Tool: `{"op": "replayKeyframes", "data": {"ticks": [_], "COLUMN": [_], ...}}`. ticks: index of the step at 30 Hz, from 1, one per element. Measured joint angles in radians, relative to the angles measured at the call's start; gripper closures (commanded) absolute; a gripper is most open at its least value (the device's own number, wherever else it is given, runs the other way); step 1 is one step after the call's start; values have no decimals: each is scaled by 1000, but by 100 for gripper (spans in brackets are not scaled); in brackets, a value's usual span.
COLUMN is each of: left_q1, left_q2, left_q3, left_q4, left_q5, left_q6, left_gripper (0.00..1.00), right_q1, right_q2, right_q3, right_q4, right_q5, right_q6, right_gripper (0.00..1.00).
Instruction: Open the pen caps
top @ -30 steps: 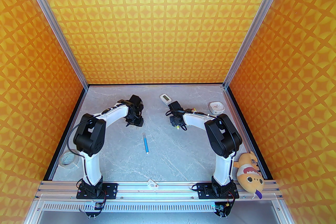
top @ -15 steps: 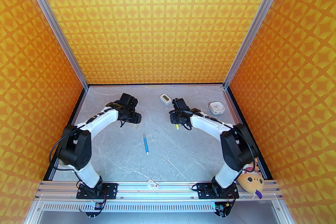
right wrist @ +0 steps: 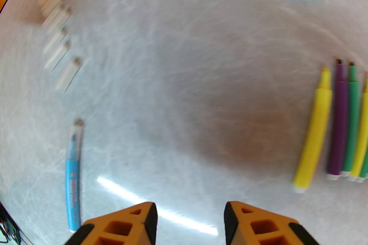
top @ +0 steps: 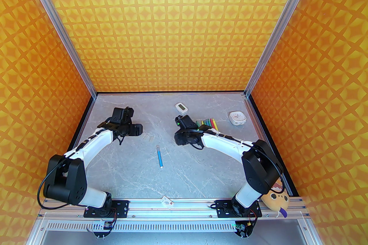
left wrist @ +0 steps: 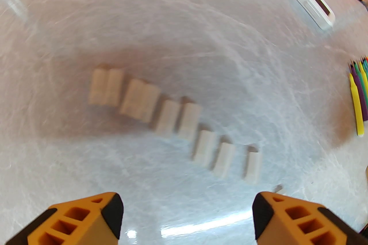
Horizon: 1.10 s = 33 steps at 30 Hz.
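While both claws hang open & empty, left claw (left wrist: 188, 218) over the loose caps (left wrist: 172, 120), right claw (right wrist: 189, 221) betw. bare pens (right wrist: 339, 123) & capped blue pen (right wrist: 74, 175) mid-table, I'd say one cap's left: next, grab it barrel + cap.

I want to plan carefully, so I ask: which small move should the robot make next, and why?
Probably move the right end effector toward the blue pen. That pen lies alone mid-table with its cap on, while the other pens lie uncapped in a row and the removed caps lie lined up. Both it and the left end effector stand open and empty.
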Motion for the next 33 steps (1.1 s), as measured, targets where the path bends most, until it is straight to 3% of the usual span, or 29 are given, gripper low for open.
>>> {"op": "replayKeyframes", "data": {"ticks": [12,26,33], "left_q1": [47,53,63], "left_q2": [-58,-77,-88], "left_q3": [-91,-110,-135], "left_q4": [76,117,135], "left_q5": [-2,-2,-2], "left_q6": [-16,-24,-29], "left_gripper": [20,20,11], "right_q1": [130,177,219], "right_q2": [87,123,167], "right_q3": [53,79,109], "right_q4": [-26,-31,-37], "right_q5": [-32,-43,-46], "right_q6": [29,77,113], "right_gripper": [56,55,54]}}
